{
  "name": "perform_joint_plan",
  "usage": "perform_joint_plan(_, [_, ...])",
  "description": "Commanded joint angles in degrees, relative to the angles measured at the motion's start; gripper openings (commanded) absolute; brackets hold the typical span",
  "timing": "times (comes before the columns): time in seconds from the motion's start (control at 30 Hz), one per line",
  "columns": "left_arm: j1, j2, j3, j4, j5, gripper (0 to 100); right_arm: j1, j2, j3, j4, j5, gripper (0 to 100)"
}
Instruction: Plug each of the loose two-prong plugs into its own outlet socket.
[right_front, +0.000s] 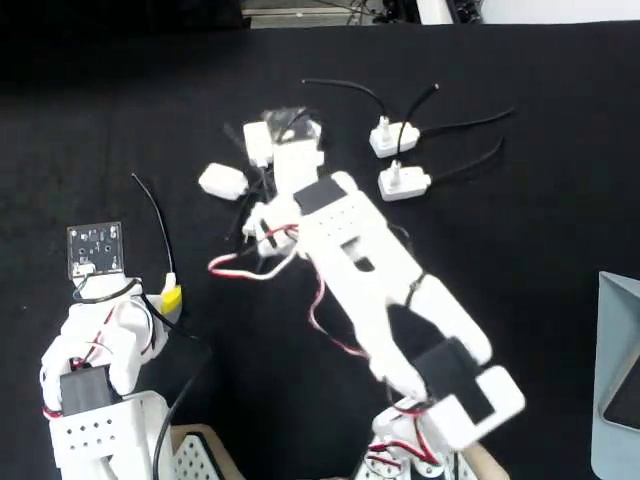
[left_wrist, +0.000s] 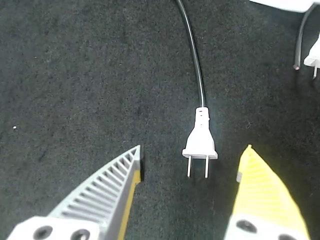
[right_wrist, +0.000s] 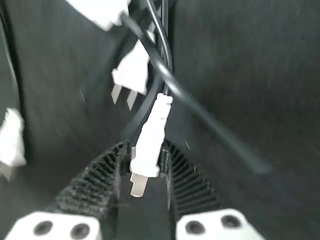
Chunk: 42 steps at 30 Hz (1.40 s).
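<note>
My left gripper (left_wrist: 194, 150) is open, with its grey and yellow fingers on either side of a loose white two-prong plug (left_wrist: 200, 145) lying flat on the black table. The plug's prongs point toward the wrist and its black cord (left_wrist: 192, 50) runs away from it. In the high view this plug (right_front: 170, 281) lies just ahead of the left gripper (right_front: 165, 298), at the left. My right gripper (right_wrist: 145, 147) is shut on a second white plug (right_wrist: 148, 142) amid crossing black cords. Another plug (right_wrist: 131, 75) lies just beyond it. The right gripper (right_front: 288, 125) is at the table's back centre.
White socket blocks lie at the back: two (right_front: 222, 181) (right_front: 258, 142) left of the right gripper, and two with corded plugs in them (right_front: 393, 137) (right_front: 404, 182) to its right. A small square camera board is mounted on the left arm. A grey tray (right_front: 618, 380) is at the right edge.
</note>
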Motion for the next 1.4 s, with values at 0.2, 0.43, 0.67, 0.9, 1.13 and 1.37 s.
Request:
perform_joint_plan(0.2, [-0.7, -0.4, -0.2, -1.2, -0.1, 31, 2.5, 3.2, 5.7, 3.9, 12.7, 3.2])
perform_joint_plan(0.43, [-0.7, -0.4, -0.2, -1.2, -0.1, 31, 2.4, 7.9, 5.4, 4.0, 12.7, 10.5])
perform_joint_plan(0.67, [-0.7, -0.4, -0.2, -1.2, -0.1, 31, 2.5, 8.0, 4.4, 4.0, 12.4, 10.0])
perform_joint_plan(0.9, [-0.7, -0.4, -0.2, -1.2, -0.1, 31, 3.7, 8.4, 1.5, 3.6, 8.1, 10.0])
perform_joint_plan(1.13, [-0.7, -0.4, -0.2, -1.2, -0.1, 31, 3.7, 8.4, 1.1, 3.8, 5.1, 10.0])
perform_joint_plan(1.37, [-0.7, -0.4, -0.2, -1.2, -0.1, 31, 3.6, 8.4, 1.2, 3.4, 2.9, 10.0])
